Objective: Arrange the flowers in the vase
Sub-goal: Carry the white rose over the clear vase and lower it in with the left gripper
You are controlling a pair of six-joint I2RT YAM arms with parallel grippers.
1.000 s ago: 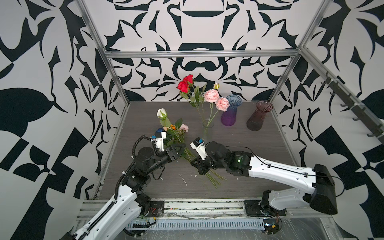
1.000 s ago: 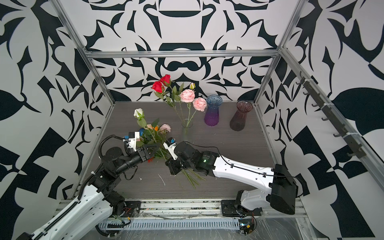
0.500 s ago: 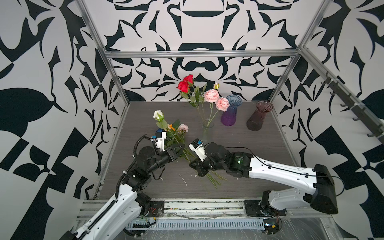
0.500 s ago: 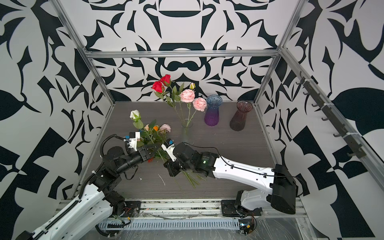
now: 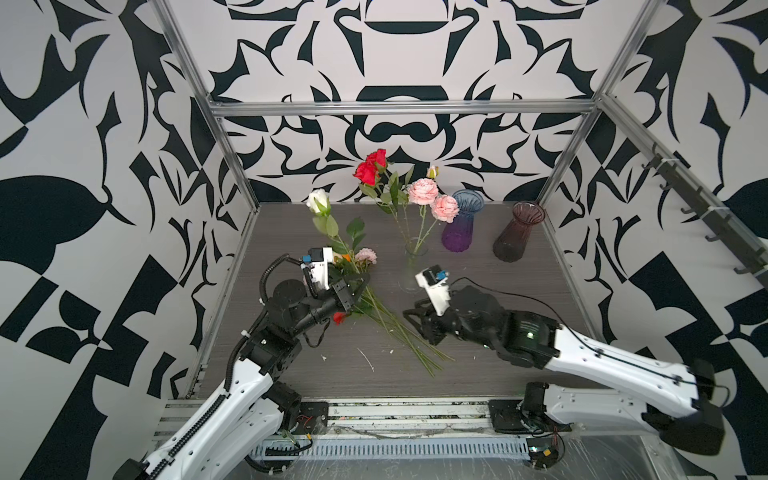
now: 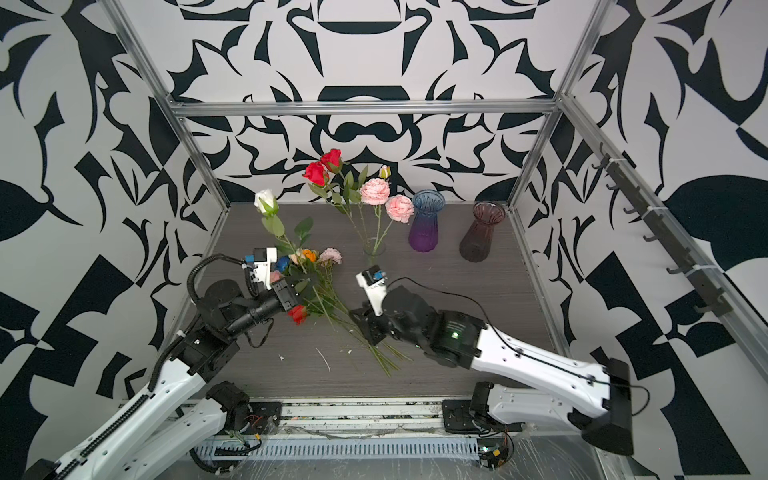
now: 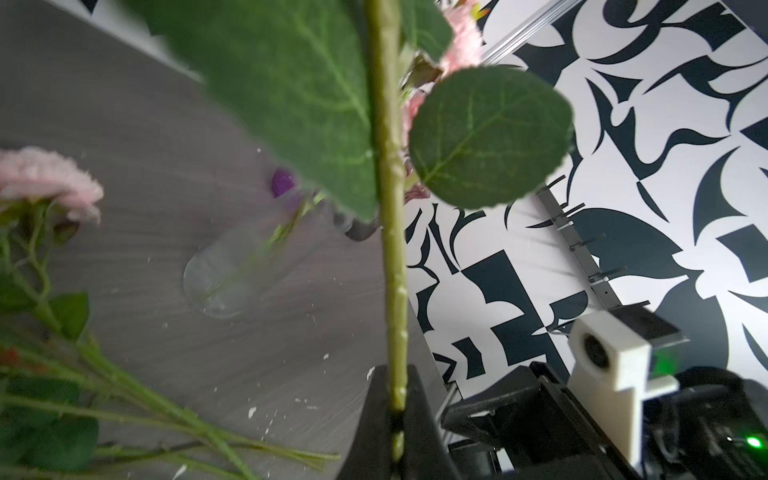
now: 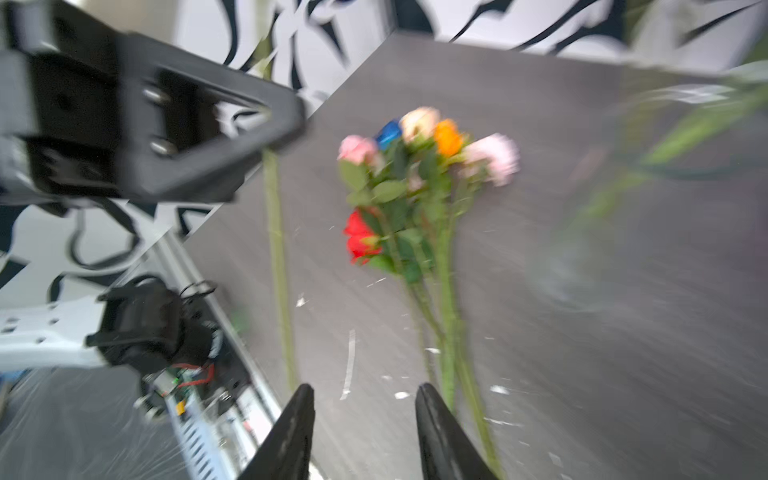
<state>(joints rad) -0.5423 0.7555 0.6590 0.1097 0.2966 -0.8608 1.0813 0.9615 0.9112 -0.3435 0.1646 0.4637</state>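
I had left tool (image 7: 395,397) clamped on white rose (image 5: 319,202) stem, bloom toward upper left; clear vase (image 5: 414,266) lay to its right. Right tool (image 8: 365,388) parted, empty.

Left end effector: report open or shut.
Shut: the left end effector clamps the white rose by its stem, seen in the left wrist view.

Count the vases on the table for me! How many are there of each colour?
Clear vase, with flowers in it: 1
Blue-and-purple vase, empty: 1
Dark red vase, empty: 1
Total: 3 vases
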